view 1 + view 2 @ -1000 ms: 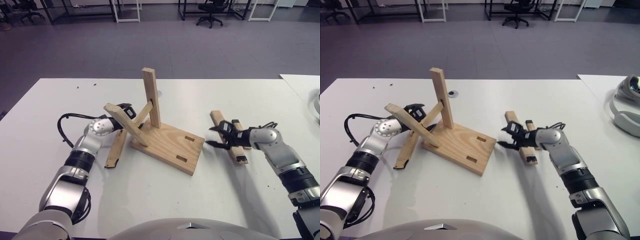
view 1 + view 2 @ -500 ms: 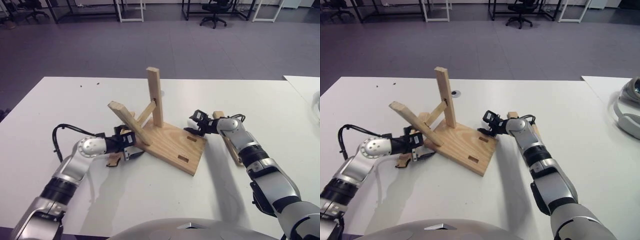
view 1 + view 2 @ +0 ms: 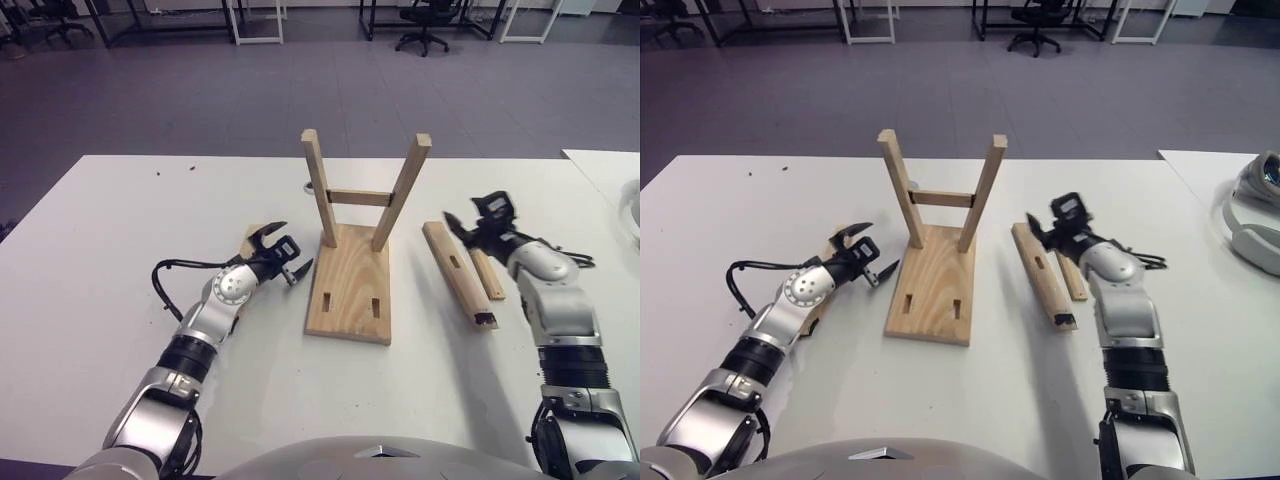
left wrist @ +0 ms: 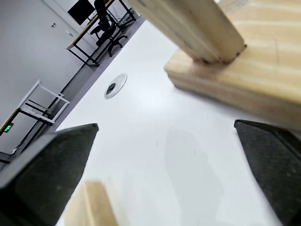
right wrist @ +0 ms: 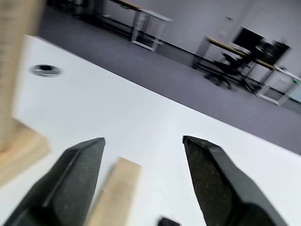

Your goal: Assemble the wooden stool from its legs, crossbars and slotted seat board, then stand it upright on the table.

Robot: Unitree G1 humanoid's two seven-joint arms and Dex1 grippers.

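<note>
The slotted seat board (image 3: pixel 350 285) lies flat mid-table. Two legs (image 3: pixel 320 185) (image 3: pixel 400 190) stand up from its far end, joined by a crossbar (image 3: pixel 360 197); the two near slots (image 3: pixel 328 298) are empty. My left gripper (image 3: pixel 282 255) is open just left of the board with nothing in it; its fingers (image 4: pixel 47 179) frame the board's corner (image 4: pixel 235 80). A wooden piece (image 3: pixel 820 305) lies under that forearm. Right of the board lie a loose leg (image 3: pixel 455 272) and a shorter bar (image 3: pixel 488 275). My right gripper (image 3: pixel 468 218) hovers open over their far ends.
A white headset (image 3: pixel 1255 215) rests at the table's far right. A cable grommet (image 3: pixel 912 185) sits in the tabletop behind the left leg. The table's front and left parts are bare white surface. Office chairs and desks stand well beyond the far edge.
The board with its legs has been turned and now lies flat with both legs up. My left gripper has come off it. My right gripper has drawn back to the loose pieces.
</note>
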